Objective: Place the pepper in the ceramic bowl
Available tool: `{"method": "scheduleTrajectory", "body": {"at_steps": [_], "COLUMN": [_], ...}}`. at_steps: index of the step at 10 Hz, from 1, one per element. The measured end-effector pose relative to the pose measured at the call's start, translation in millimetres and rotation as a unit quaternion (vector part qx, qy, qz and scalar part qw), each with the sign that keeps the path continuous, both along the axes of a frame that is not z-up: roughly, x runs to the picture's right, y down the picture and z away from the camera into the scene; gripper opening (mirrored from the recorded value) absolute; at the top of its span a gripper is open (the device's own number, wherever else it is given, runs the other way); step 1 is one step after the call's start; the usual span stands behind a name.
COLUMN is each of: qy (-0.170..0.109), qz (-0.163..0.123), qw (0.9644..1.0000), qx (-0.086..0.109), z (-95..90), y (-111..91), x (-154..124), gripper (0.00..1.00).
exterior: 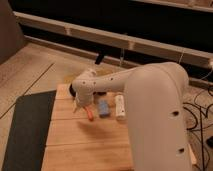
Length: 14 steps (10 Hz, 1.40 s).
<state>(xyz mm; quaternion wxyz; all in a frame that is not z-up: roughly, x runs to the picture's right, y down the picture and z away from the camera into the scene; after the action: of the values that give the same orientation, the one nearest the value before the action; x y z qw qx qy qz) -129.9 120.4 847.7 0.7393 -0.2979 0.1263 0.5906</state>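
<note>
The orange-red pepper [89, 114] lies on the wooden table top [85, 145], just left of a blue block. My gripper [80, 101] is at the end of the white arm, low over the table, directly above and slightly left of the pepper. I cannot see it touching the pepper. A dark round shape that may be the ceramic bowl [73, 90] peeks out behind the wrist at the table's back left. The arm hides most of it.
A blue rectangular block [103, 108] and a white bottle-shaped item [120, 107] lie right of the pepper. A black mat [27, 130] lies left of the table. My white arm [150, 100] covers the table's right side. Cables lie on the floor at right.
</note>
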Motion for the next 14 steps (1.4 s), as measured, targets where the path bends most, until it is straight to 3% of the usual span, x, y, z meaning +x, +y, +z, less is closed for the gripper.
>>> {"method": "scheduleTrajectory", "body": {"at_steps": [3,6,14], "qy": [0.000,0.010,0.028], "qz": [-0.022,-0.032,-0.014], "qw": [0.9997,0.9991,0.9980], "qx": [-0.007,-0.027,-0.055], "z": [8.6,19.1,32.9], "y": [3,16,28], "x": [-5,-1,9], "gripper": [0.65,0.65,0.63]}}
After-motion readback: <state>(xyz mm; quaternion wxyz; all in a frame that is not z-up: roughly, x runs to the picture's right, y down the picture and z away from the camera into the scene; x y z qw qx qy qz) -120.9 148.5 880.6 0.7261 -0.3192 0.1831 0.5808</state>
